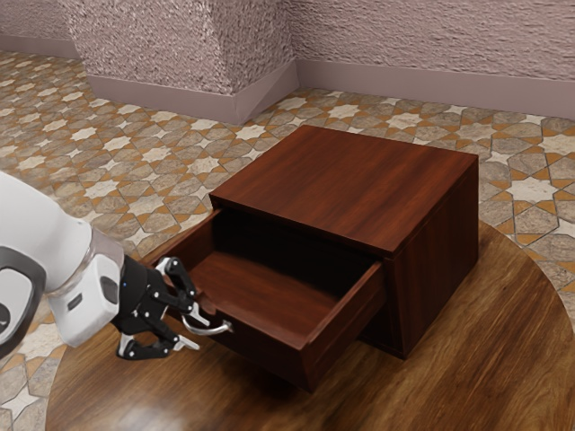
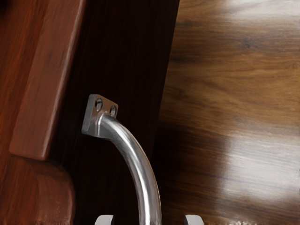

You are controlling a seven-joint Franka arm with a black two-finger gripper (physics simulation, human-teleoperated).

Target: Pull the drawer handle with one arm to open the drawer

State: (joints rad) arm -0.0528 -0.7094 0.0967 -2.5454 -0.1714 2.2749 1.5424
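Note:
A dark red wooden cabinet (image 1: 359, 180) stands on a round wooden surface (image 1: 467, 368). Its drawer (image 1: 269, 301) is slid well out toward the exterior view's lower left, and the inside is bare. A curved metal handle (image 1: 212, 327) sticks out of the drawer front. My black gripper (image 1: 190, 319) is at this handle, one finger above the bar and one below it, standing open. In the wrist view the handle (image 2: 131, 154) curves from its screwed plate down between my fingertips (image 2: 105, 219), with a gap on each side.
The patterned tile floor (image 1: 135, 153) lies beyond the wooden surface, with stone walls (image 1: 180, 45) behind. My white arm (image 1: 54, 269) comes in from the exterior view's left edge. Bare wood (image 2: 234, 117) lies beside the drawer front.

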